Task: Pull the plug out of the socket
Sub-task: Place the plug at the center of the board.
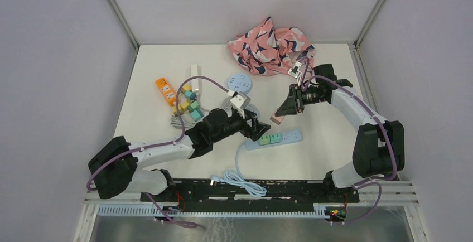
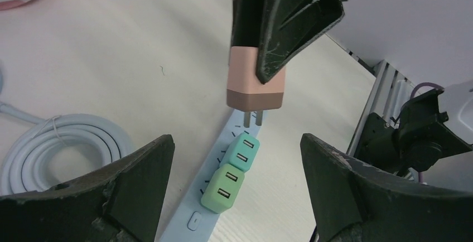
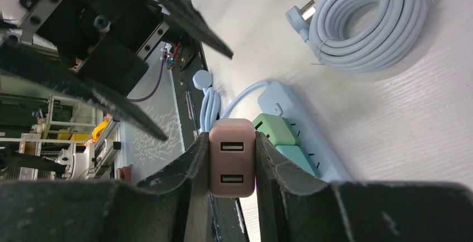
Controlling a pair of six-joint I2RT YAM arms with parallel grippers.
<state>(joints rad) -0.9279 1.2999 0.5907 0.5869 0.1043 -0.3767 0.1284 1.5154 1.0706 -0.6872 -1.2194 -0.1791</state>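
Pink block-shaped USB charger plug with a darker brown base is out of the socket: both flat metal prongs are bare and hang well above the pale blue plastic power strip, pointing mostly sideways. Right claw is clenched on the plug, one black finger pressed flat on each side, the face with the two USB ports showing between them in the right wrist view. The plug is held behind the strip, in line with the teal two-port adapter. The mint green two-port adapter is seated beside the teal one, the two touching, both plugged into the strip. Left claw is spread wide and grasps nothing. It hovers at the strip's left end, its fingers standing either side of the strip and adapters in its own view. The strip lies near the middle of the white surface. A coiled pale blue cable rests on the surface beside it. Far side: a crumpled pink patterned cloth. Far left: a small orange power strip, well apart from the blue one.
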